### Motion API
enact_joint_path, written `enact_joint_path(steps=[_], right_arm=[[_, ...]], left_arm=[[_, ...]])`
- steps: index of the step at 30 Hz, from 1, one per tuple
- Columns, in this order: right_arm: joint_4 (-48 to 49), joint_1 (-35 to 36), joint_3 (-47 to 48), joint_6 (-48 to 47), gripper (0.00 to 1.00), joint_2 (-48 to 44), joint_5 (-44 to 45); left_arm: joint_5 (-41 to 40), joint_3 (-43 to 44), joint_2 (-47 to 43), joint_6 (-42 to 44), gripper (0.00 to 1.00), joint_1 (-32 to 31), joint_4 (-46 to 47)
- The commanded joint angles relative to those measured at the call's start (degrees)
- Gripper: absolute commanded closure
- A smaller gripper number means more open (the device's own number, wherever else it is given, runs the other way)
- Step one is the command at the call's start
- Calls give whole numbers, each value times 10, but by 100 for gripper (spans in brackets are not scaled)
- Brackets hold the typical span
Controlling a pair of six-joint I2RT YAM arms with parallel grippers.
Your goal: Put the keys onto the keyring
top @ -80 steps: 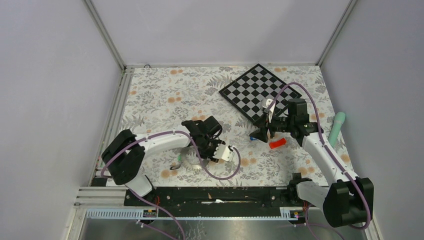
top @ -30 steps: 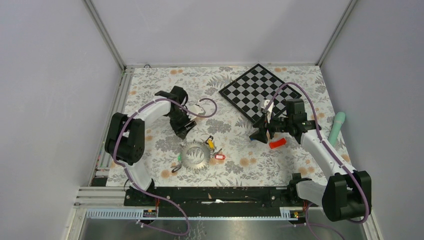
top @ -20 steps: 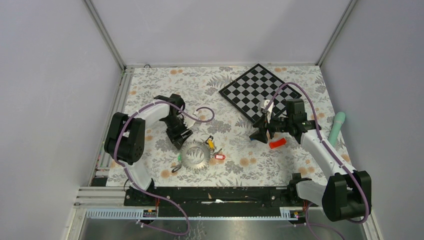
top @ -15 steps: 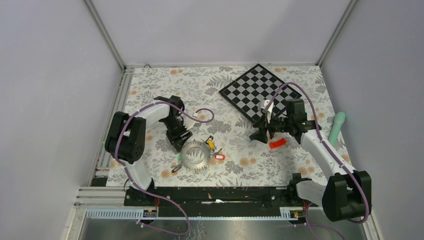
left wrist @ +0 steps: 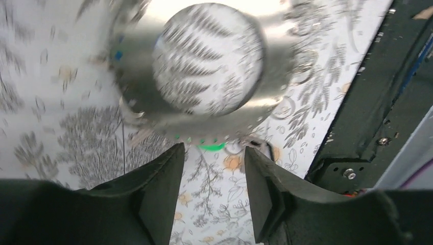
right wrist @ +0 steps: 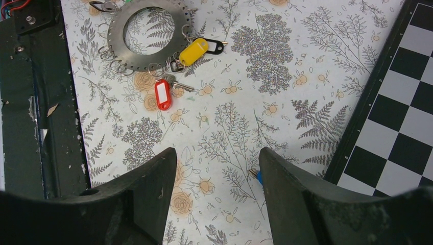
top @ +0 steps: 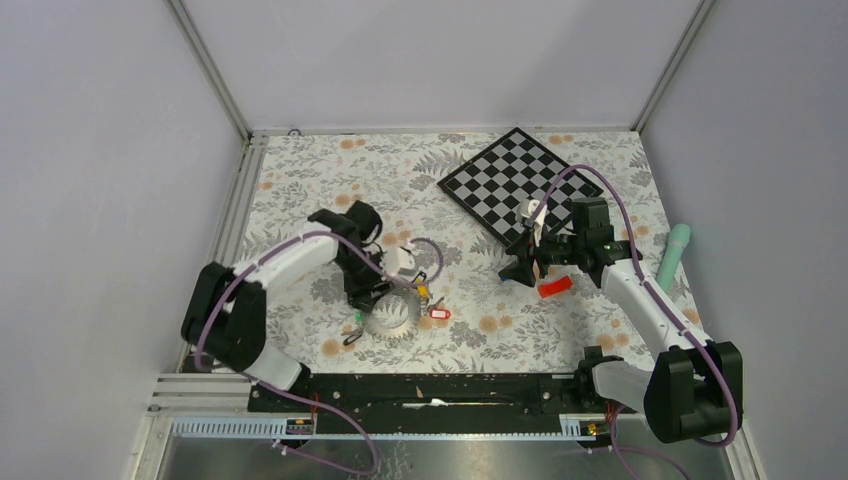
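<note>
Left gripper [left wrist: 213, 149] spread, empty, poised over dark grey flat metal keyring [right wrist: 116, 35] by floral table's [top: 330, 180] near edge, left of centre, likely to pin it. Right gripper [right wrist: 217, 153] spread, empty; small blue-tagged key [right wrist: 259, 177] beside its finger, probably next pick.

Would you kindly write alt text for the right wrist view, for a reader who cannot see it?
A grey keyring lies flat on a floral tablecloth at top left, with a yellow-tagged key at its rim and a red-tagged key just below. The open jaws frame the bottom edge; a chequered board sits at right.
</note>
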Motion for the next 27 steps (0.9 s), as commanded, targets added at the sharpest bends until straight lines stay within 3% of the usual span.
enact_joint_path(steps=[1, 8, 14, 27], right_arm=[[-1, -3, 10, -16, 32, -3, 4], [7, -10, 3, -20, 32, -15, 10], [11, -18, -1, -19, 32, -24, 7], [13, -26, -6, -18, 31, -30, -7]], left_arm=[[11, -47, -76, 69, 49, -99, 43], [25, -89, -97, 201, 53, -230, 66], [-25, -92, -69, 244, 58, -304, 66], [-91, -92, -42, 302, 60, -334, 59]])
